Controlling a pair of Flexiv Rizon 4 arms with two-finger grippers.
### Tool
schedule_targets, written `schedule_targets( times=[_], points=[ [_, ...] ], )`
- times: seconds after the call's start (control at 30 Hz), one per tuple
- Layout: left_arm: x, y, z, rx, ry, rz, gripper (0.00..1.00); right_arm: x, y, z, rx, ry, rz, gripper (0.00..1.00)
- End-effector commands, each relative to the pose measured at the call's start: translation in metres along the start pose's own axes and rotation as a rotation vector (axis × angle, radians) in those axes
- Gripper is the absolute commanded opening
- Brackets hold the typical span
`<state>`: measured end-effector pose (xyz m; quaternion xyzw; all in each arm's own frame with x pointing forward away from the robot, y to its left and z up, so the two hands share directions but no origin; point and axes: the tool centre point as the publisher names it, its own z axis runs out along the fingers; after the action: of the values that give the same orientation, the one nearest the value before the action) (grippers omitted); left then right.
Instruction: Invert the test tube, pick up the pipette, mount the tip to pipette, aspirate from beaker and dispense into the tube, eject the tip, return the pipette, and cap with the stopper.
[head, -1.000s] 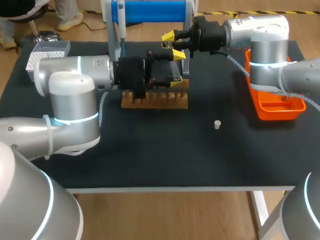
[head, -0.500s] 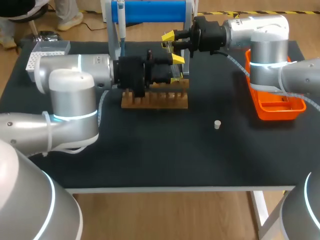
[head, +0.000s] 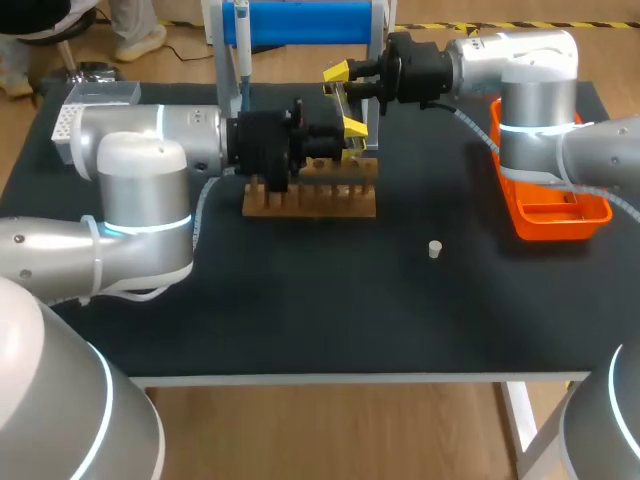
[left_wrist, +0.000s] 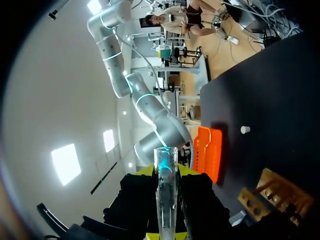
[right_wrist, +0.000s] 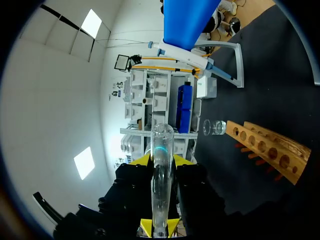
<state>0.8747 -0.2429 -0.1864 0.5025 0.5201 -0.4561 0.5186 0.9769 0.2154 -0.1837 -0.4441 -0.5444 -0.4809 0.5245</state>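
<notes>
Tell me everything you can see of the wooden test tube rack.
The wooden rack is a light brown block with a row of round holes along its top board; those in view look empty. It stands flat on the black table, before the blue pipette stand. The left end effector is above it, and a clear beaker sits by one end.

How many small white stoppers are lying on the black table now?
1. The small white stopper stands alone on the black table, between the wooden rack and the orange tray. More may be hidden.

Silver arms (head: 140, 190) (blue-lit rings), black yellow-tipped hands (head: 342, 88) (head: 351, 142).
</notes>
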Motion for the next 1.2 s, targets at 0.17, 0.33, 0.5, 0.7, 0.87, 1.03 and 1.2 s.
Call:
schedule_targets(
  times=[0.17, 0.33, 0.5, 0.7, 0.87, 1.03, 1.2],
  points=[
    [-0.002, 0.002, 0.000, 0.007, 0.005, 0.000, 0.00, 0.001, -0.001, 0.000, 0.000, -0.004, -0.001, 1.00],
    [-0.002, 0.002, 0.000, 0.007, 0.005, 0.000, 0.00, 0.001, -0.001, 0.000, 0.000, -0.004, -0.001, 1.00],
    [-0.002, 0.002, 0.000, 0.007, 0.005, 0.000, 0.00, 0.001, -0.001, 0.000, 0.000, -0.004, -0.001, 1.00],
    [-0.002, 0.002, 0.000, 0.007, 0.005, 0.000, 0.00, 0.011, -0.009, -0.022, -0.064, -0.090, -0.270, 1.00],
    [-0.002, 0.002, 0.000, 0.007, 0.005, 0.000, 0.00, 0.011, -0.013, -0.037, -0.089, -0.169, -0.504, 1.00],
    [-0.002, 0.002, 0.000, 0.007, 0.005, 0.000, 0.00, 0.002, -0.017, -0.053, -0.134, -0.245, -0.698, 1.00],
    [-0.002, 0.002, 0.000, 0.007, 0.005, 0.000, 0.00, -0.017, -0.019, -0.067, -0.174, -0.298, -0.839, 1.00]
  ],
)
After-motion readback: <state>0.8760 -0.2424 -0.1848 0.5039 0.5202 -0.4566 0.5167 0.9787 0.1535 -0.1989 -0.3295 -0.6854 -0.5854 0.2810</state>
